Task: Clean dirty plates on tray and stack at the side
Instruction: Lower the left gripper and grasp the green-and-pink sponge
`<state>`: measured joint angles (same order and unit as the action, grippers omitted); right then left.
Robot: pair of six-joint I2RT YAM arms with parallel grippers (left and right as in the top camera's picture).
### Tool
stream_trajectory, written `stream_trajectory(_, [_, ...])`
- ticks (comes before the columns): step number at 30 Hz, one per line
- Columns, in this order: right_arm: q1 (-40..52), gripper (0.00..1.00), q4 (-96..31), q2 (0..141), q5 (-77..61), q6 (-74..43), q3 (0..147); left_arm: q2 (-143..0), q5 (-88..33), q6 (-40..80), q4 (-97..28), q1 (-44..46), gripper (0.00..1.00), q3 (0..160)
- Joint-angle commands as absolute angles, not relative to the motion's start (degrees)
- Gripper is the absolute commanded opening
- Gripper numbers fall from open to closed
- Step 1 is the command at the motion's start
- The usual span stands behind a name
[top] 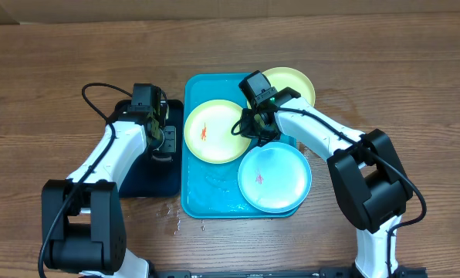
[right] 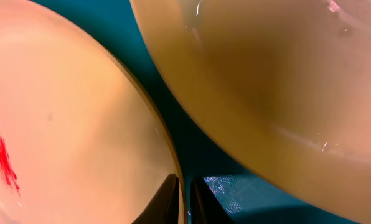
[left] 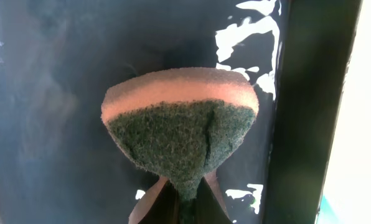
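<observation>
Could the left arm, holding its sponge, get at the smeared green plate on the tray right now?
Probably yes. The smeared green plate lies flat on the turquoise tray just beside the left gripper and its sponge, face uncovered; the right gripper pinches only its right rim.

A bright turquoise tray [top: 207,191] with a raised rim lies lengthwise on the counter, wet at its near end. On its far left lies a green-rimmed plate [top: 213,133] with a red-orange smear, its right edge between the fingers of the right pincer [right: 184,194]. A blue-rimmed plate [top: 276,179] with a small red smear overhangs the near right rim, and a second green plate [top: 297,86] overlaps the far right corner.
</observation>
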<state>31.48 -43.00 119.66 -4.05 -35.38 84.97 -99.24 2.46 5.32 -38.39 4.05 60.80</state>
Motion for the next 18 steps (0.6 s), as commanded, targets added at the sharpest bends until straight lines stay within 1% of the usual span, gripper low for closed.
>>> stream_trajectory(1, [31.44,0.1,-42.72,119.7,-3.44,-35.55,85.89,-99.46,1.48,3.86,-37.17,4.05,0.21,59.44])
stream_trajectory(2, [31.42,0.1,-42.72,119.7,-3.44,-35.55,85.89,-99.5,1.48,3.86,-37.17,4.05,0.31,59.4])
stream_trajectory(3, [31.44,0.1,-42.72,119.7,-3.44,-35.55,85.89,-99.53,1.48,3.86,-37.21,4.05,0.37,59.4])
stream_trajectory(8, [31.44,0.11,-42.72,119.7,-3.44,-35.55,85.89,-99.63,1.48,3.84,-37.39,4.05,0.36,59.37])
stream_trajectory(12, [31.42,0.11,-42.72,119.7,-3.44,-35.55,85.89,-99.68,2.55,3.77,-36.25,4.03,0.38,59.33])
stream_trajectory(15, [31.44,0.11,-42.72,119.7,-3.44,-35.57,85.89,-99.68,3.57,3.79,-35.09,3.97,0.33,59.33])
stream_trajectory(18, [31.44,0.11,-42.72,119.7,-3.44,-35.57,85.89,-99.7,2.94,3.84,-34.87,3.57,0.33,59.33])
